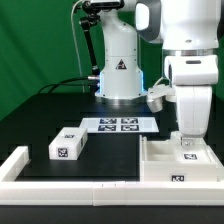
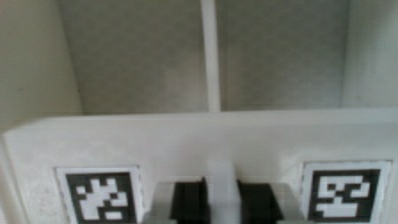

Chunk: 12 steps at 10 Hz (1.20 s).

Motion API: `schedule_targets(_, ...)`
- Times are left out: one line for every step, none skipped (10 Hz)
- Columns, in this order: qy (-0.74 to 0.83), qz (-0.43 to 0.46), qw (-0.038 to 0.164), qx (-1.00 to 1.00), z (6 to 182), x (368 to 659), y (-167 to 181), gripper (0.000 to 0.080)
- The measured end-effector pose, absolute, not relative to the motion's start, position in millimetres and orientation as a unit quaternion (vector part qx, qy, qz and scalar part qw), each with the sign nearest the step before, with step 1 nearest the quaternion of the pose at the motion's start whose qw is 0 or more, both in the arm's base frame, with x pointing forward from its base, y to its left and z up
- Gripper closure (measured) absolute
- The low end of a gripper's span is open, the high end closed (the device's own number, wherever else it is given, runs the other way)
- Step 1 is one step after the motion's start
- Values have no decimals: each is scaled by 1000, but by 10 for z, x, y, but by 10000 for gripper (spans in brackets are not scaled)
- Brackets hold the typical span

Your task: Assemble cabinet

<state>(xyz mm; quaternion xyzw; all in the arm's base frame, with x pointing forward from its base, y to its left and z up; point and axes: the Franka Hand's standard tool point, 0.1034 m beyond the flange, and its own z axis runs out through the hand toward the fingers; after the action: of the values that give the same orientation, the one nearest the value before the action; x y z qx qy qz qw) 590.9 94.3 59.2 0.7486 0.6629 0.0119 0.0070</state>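
The white cabinet shell (image 1: pixel 178 165) lies at the exterior view's right, against the front rail, with tags on its faces. My gripper (image 1: pixel 188 138) reaches straight down onto its handle. In the wrist view the two dark fingers (image 2: pixel 183 203) stand close together, with the thin white handle between them and a tag (image 2: pixel 98 195) on either side. The gripper (image 2: pixel 219 203) looks shut on that handle. Past the handle I see the shell's inside with a thin white ridge (image 2: pixel 210 50). A smaller white tagged block (image 1: pixel 68 145) lies apart at the exterior view's left.
The marker board (image 1: pixel 120 124) lies flat in front of the robot's base (image 1: pixel 118 75). A long white rail (image 1: pixel 70 187) edges the black table's front and left side. A green backdrop stands behind.
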Motion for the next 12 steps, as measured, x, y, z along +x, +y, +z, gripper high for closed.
schedule_targets(668,7,5,745,588,5911,940,731)
schedule_targets(672,2,2,741,588,5916,943,731)
schedule_targets(672,1,2,741,588,5916,943,731)
schedule_targets(674,1,2,739,588,5916,942,731)
schedule_targets(674,1,3,738,597,5915,936,731)
schedule_targets(674,1,5,739,629,5913,919,731)
schedule_targets(673,2,6,739,657,5898,913,568)
schedule_targets(672,3,8,741,703,5874,911,431)
schedule_targets(663,6,13,748,788,5812,910,431)
schedule_targets(648,8,17,761,892,5692,914,231)
schedule_targets(633,4,19,774,969,5540,935,98)
schedule_targets(622,6,22,782,1018,5407,971,98)
